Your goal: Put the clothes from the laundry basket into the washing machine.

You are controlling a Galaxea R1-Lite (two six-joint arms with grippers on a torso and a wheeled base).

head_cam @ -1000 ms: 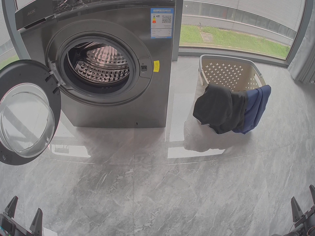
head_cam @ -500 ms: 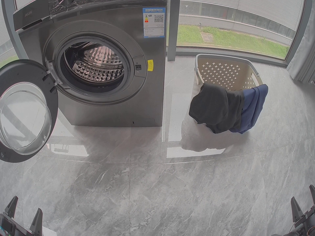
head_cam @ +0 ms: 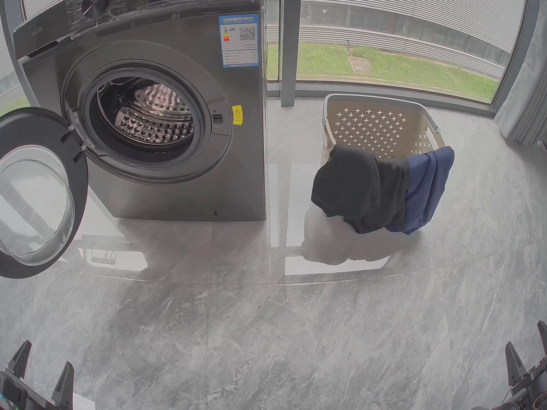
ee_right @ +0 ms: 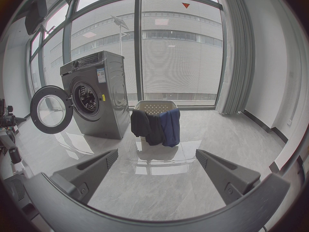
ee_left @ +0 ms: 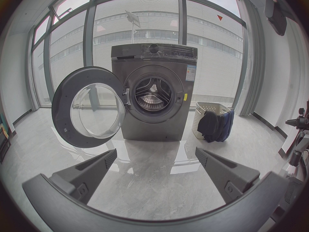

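A grey washing machine (head_cam: pixel 171 109) stands at the left with its round door (head_cam: pixel 34 195) swung open and the steel drum (head_cam: pixel 145 121) showing. To its right sits a beige laundry basket (head_cam: pixel 379 123). A dark grey garment (head_cam: pixel 359 186) and a blue garment (head_cam: pixel 424 183) hang over the basket's near rim. My left gripper (head_cam: pixel 43 368) is open low at the left, and my right gripper (head_cam: pixel 527 348) is open low at the right, both far from the basket. The wrist views show the machine (ee_left: pixel 154 91) (ee_right: pixel 96 94) and the clothes (ee_left: pixel 215 126) (ee_right: pixel 156 126) ahead of each open gripper (ee_left: pixel 154 165) (ee_right: pixel 156 165).
Polished grey tile floor (head_cam: pixel 285 326) spreads wide between me and the machine. Large windows (head_cam: pixel 410 29) run behind the basket, with a curtain (head_cam: pixel 527 103) at the far right. The open door juts out to the left of the machine.
The whole head view has shifted left, so the camera has moved; machine and basket keep their places relative to each other. Both grippers sit the same.
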